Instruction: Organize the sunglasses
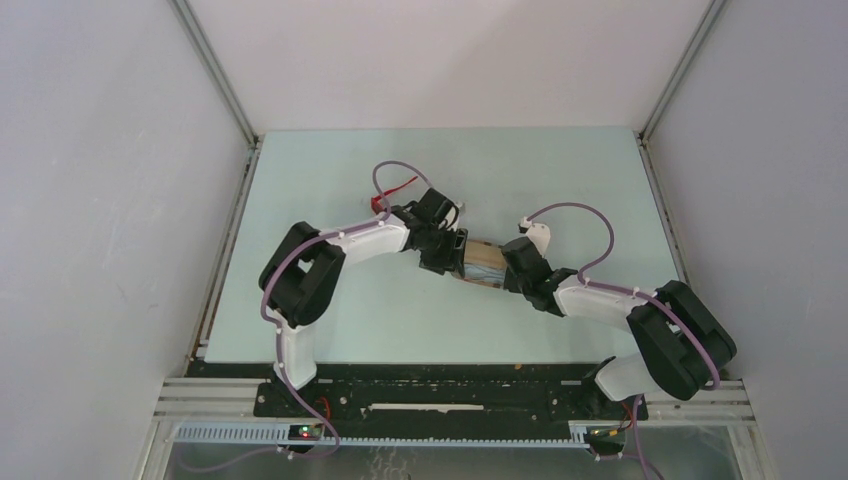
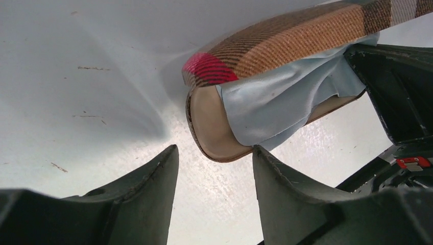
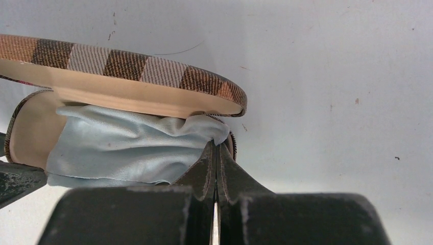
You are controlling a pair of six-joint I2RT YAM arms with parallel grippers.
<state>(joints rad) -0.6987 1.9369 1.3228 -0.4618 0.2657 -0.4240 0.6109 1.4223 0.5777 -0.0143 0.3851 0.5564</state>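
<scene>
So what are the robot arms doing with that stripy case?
The plaid case is open, with a blue cloth inside. The right end effector is shut at the cloth's edge; the left end effector is open beside the case. The red sunglasses lie on the table, not packed yet.

The pair of sunglasses (image 1: pixel 380 205) with a bright red plastic frame shows only in the overhead view, and only in part. It lies on the pale green table (image 1: pixel 330 160), left of the middle and toward the far side. It sits just beyond the wrist of the left arm (image 1: pixel 372 240), which covers its near part. A small red piece of the frame shows beside the purple cable (image 1: pixel 378 178) that loops over it. One thin red temple arm (image 1: pixel 404 184) juts out to the right and away, looking straight and unfolded. The lenses are too small and too hidden to make out. No end effector touches the pair.
</scene>
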